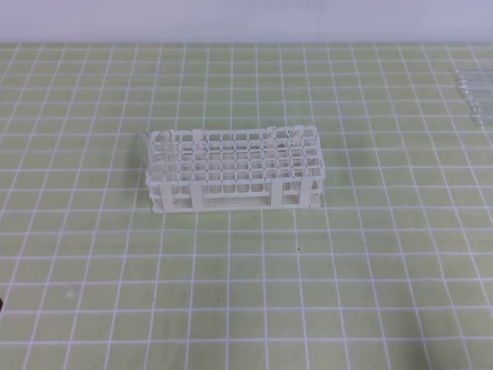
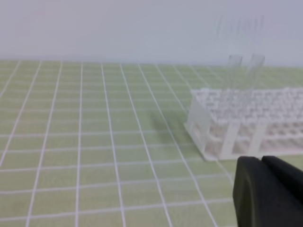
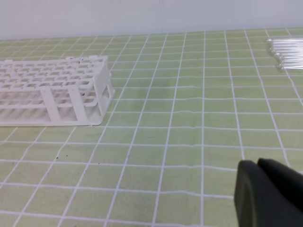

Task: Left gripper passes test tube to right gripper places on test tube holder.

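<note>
We see loose test tubes (image 3: 288, 51) lying far right, well apart from the test tube holder (image 1: 231, 181). Glass: light, slippery, fragile; we'd pinch mid-length. Left gripper (image 2: 263, 163) and right gripper (image 3: 258, 165) sit pressed together, empty.

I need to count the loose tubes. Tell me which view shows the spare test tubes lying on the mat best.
Right wrist view: the spare test tubes lie side by side at upper right, partly cropped. The exterior high view shows them small and faint at the right edge. The left wrist view misses them.

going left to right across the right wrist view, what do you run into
test tube holder → right gripper, shut and empty, low in the frame → spare test tubes lying on the mat at the far right edge
</note>
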Robot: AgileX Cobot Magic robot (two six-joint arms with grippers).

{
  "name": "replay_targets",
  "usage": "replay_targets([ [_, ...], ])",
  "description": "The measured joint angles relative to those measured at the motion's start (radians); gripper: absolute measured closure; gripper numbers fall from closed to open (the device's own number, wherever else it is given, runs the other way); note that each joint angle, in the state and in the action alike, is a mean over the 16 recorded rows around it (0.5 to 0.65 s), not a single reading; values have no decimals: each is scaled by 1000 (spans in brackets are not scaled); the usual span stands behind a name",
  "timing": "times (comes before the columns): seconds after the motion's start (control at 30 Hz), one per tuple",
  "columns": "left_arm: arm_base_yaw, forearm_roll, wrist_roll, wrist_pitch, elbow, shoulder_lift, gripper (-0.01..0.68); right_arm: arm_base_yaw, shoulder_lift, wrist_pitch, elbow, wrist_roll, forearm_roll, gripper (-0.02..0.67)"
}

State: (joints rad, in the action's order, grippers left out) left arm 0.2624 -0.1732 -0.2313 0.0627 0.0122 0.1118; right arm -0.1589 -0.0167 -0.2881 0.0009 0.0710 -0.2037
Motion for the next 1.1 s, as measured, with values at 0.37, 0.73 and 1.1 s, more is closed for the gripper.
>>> replay_targets([
  [0.37, -7, 297, 322, 66, -3, -14, 675, 0, 0, 0, 0, 0, 0, 664],
  [0.73, -119, 292, 305, 181, -1, -107, 675, 0, 0, 0, 0, 0, 0, 664],
  [1.1, -177, 271, 292, 240, 0, -133, 675, 0, 0, 0, 0, -1, 0, 664],
])
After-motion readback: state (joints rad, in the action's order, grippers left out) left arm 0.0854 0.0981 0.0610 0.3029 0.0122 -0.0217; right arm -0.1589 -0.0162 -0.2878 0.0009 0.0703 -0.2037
